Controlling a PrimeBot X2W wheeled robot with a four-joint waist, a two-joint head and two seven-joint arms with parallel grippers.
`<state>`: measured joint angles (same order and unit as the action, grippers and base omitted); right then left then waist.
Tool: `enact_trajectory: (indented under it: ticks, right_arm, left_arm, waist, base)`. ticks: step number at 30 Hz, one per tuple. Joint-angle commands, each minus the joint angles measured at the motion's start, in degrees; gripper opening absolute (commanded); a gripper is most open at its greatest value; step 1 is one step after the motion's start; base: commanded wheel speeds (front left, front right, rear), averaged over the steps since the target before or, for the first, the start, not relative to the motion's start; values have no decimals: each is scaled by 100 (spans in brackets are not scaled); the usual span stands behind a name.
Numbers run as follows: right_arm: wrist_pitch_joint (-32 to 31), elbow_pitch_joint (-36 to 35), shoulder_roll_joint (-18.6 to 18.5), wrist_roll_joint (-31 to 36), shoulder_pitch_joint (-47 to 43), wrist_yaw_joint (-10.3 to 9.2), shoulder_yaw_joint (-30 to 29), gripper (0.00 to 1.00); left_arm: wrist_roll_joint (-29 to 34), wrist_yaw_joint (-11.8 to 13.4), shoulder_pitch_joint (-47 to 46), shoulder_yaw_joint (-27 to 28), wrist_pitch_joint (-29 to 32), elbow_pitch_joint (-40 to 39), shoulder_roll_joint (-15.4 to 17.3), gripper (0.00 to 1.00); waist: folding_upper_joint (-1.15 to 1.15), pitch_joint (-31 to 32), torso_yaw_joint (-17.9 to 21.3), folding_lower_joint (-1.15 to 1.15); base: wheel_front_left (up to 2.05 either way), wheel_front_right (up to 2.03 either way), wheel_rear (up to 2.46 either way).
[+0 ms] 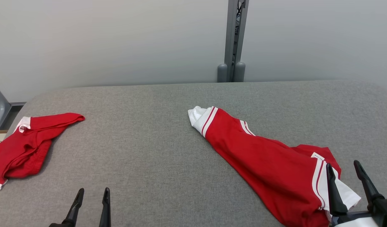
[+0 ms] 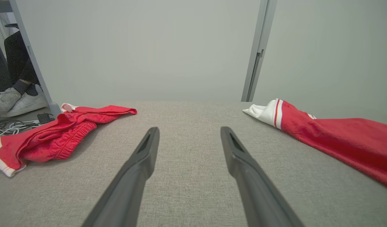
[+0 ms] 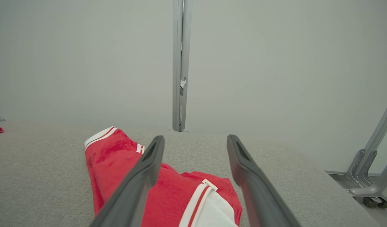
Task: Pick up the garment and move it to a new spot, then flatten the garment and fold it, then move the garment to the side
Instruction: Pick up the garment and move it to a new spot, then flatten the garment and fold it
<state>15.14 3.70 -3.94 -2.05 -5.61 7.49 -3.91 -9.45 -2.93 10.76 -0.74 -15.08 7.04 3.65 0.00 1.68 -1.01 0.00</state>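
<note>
Red garment (image 1: 269, 157): rumpled, unfolded, centre to lower right on the grey table (image 1: 143, 148).
Left gripper (image 1: 94, 190): lower left, fingers apart, empty.
Right gripper (image 1: 343, 164): lower right, fingers apart by the garment's white end, gripping nothing.
Progress: seemingly barely begun; lifting, flattening, folding and setting aside all remain.

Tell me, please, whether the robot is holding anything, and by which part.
Nothing is held. Both pairs of jaws stand open: the left over the table, the right at the near end of the striped red garment, not closed on it.
</note>
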Motion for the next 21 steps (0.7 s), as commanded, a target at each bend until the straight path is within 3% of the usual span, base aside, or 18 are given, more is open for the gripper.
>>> enact_trajectory:
  ticks: [1,14,21]
  right_arm:
    - [2,51,-3,-40,-85,1,-5,100]
    - [2,174,68,-85,-21,1,95,100]
    - [2,107,69,-62,165,1,176,100]
  left_arm:
    - [58,-71,31,108,-12,20,11,100]
    - [209,-293,-217,326,-12,60,-63,100]
    - [97,-361,-827,-327,-12,18,-76,100]
  waist:
    - [0,45,-40,0]
    - [0,9,99,0]
    - [0,-186,579,0]
  base:
    - [0,0,0]
    - [0,0,0]
    - [0,0,0]
